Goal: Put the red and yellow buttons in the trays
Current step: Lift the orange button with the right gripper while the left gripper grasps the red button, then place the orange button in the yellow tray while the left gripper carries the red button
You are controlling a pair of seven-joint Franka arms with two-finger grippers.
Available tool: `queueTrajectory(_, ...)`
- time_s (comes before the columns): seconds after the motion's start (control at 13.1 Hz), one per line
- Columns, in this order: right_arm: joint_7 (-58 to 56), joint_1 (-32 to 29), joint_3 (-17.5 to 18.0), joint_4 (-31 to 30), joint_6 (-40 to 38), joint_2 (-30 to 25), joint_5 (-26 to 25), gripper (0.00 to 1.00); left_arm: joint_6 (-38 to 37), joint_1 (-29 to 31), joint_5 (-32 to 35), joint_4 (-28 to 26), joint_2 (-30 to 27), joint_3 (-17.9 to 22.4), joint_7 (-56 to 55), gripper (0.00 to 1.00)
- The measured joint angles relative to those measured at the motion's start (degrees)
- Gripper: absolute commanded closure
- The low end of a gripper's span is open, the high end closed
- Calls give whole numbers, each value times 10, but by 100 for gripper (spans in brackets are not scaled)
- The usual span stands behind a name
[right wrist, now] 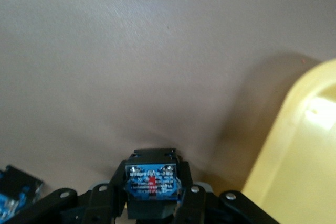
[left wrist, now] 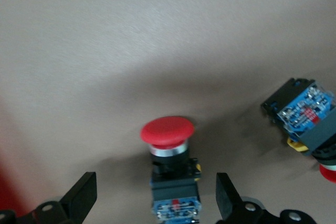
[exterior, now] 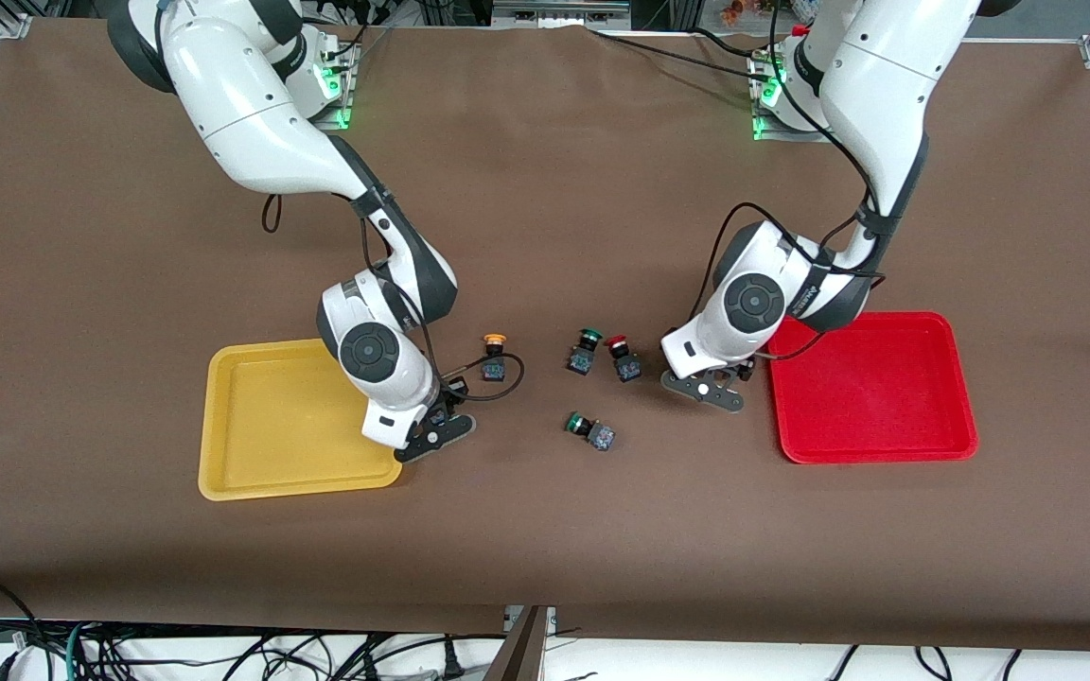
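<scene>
My right gripper (exterior: 436, 430) (right wrist: 151, 195) is shut on a dark button body with a blue label (right wrist: 151, 182). Its cap is hidden. It hangs low beside the yellow tray (exterior: 271, 426) (right wrist: 299, 150), at the tray's corner nearest the table's middle. My left gripper (exterior: 708, 390) (left wrist: 156, 195) is open, low over the table beside the red tray (exterior: 871, 388). Its fingers stand either side of a red button (left wrist: 168, 132), apart from it. A yellow button (exterior: 493, 355) and a second red button (exterior: 621, 357) (left wrist: 304, 114) sit mid-table. Both trays are empty.
Two green-capped switches sit mid-table, one (exterior: 586, 348) touching distance from the second red button, one (exterior: 588, 430) lying nearer to the front camera. A cable loops from my right wrist by the yellow button. Part of another switch body (right wrist: 16, 195) shows in the right wrist view.
</scene>
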Motion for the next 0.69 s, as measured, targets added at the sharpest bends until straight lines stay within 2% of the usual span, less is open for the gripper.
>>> queueTrajectory(0.15,-2,-4,-2,32,-63,-11,1,98,1,-4,0,-1,0,0,0,0)
queueTrajectory(0.23,-10,-8,-4,45,-88,-18,1,98,1,-5,0,-1,0,0,0,16)
queueTrajectory(0.31,-27,-16,-6,52,-105,-26,1,97,1,-6,0,-2,1,0,0,47)
queueTrajectory(0.38,-55,-29,-9,54,-112,-31,1,93,1,-6,0,-3,1,0,0,67)
queueTrajectory(0.46,-87,-44,-12,55,-113,-31,0,85,4,-7,0,-4,3,0,0,79)
queueTrajectory(0.53,-114,-58,-20,54,-112,-29,-1,60,6,-8,0,-4,4,0,0,87)
queueTrajectory(0.61,-133,-71,-28,52,-106,-26,-1,29,7,-10,0,-4,5,0,0,89)
queueTrajectory(0.69,-145,-82,-31,43,-91,-22,-1,8,7,-12,0,-4,5,0,0,90)
